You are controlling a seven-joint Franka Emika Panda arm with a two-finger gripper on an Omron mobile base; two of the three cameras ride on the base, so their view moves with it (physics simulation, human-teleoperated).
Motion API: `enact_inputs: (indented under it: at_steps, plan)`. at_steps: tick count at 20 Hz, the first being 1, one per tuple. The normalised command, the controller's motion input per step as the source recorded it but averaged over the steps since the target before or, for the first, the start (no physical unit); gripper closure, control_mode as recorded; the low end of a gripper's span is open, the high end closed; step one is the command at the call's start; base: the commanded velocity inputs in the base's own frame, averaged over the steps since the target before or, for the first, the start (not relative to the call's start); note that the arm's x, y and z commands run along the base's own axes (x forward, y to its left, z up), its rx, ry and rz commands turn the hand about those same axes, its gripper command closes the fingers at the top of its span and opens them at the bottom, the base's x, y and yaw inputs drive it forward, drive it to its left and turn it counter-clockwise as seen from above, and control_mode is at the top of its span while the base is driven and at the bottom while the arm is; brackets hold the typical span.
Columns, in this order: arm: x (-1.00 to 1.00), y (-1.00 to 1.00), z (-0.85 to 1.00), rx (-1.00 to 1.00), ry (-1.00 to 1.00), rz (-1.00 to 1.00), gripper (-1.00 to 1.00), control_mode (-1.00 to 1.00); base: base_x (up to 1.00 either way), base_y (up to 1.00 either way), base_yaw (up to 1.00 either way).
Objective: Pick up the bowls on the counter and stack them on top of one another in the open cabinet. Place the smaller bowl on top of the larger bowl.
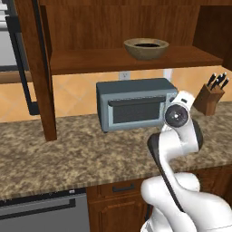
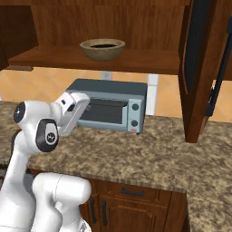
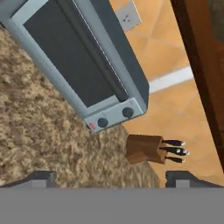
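Dark fingertips of the gripper (image 3: 111,177) stand wide apart with nothing between them, the hand hanging low over the granite counter (image 1: 68,154) before the grey-blue toaster oven (image 1: 135,104), knife block (image 3: 146,148) near the back edge. The tan bowl (image 1: 146,48) sits on the cabinet (image 1: 113,60) shelf with black (image 1: 147,45) showing inside it, probably the smaller bowl nested, so the stacking looks finished.
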Motion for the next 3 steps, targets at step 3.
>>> enact_inputs:
  at_steps: [3]
  plan:
    - [-0.22,0.0,-0.43,-0.1,-0.08,0.0,-1.0,-1.0,0.0,0.0,0.0]
